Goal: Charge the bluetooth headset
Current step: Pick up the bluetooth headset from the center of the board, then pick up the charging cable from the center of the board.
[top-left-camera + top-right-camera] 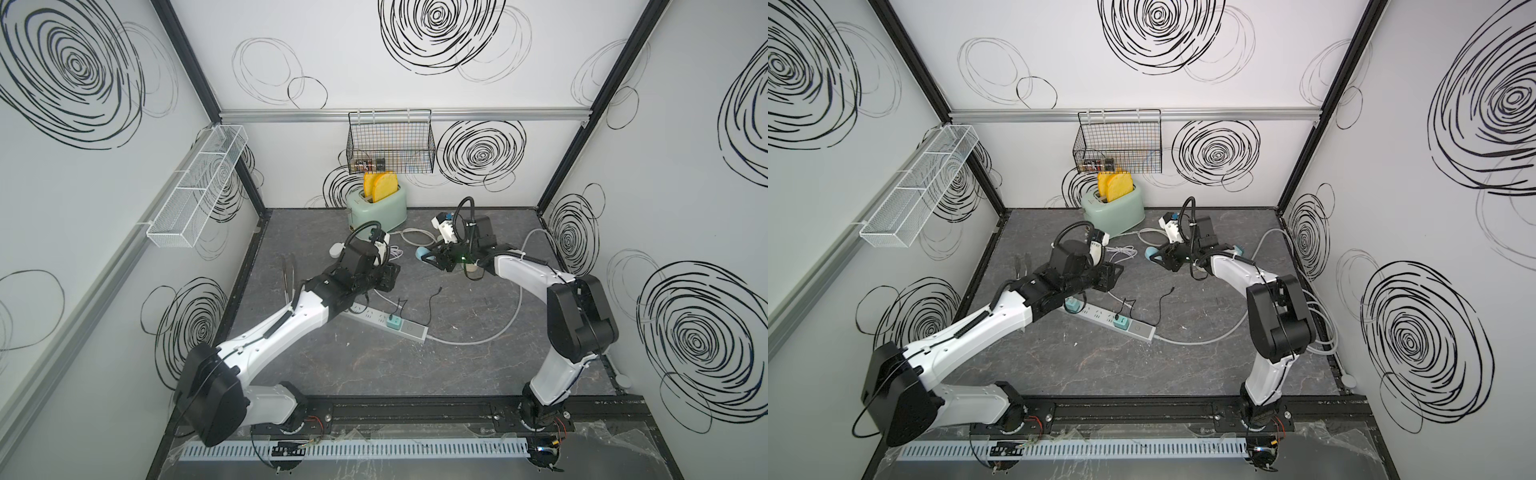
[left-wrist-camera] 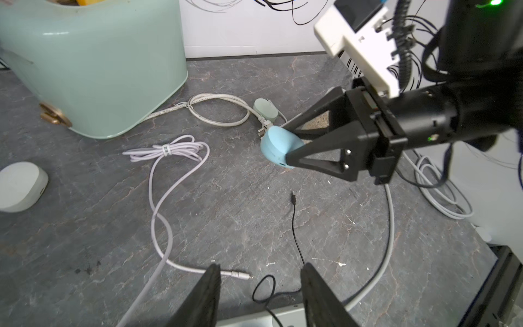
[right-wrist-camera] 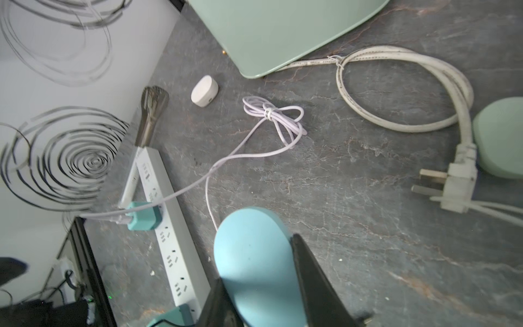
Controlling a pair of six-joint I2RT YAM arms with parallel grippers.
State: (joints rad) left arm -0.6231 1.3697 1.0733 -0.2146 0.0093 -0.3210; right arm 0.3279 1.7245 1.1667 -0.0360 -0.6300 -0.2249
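Right wrist shows a smooth, rounded, pale-blue headset case (image 3: pixel 252 254).

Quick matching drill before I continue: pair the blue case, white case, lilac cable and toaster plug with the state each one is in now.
Things:
1. blue case
2. white case
3. lilac cable
4. toaster plug

States:
A. runs into the teal adapter on the power strip
B. lies unplugged, prongs bare
C. gripped by the right gripper
D. lies free near the toaster

Pairs: 1-C, 2-D, 3-A, 4-B
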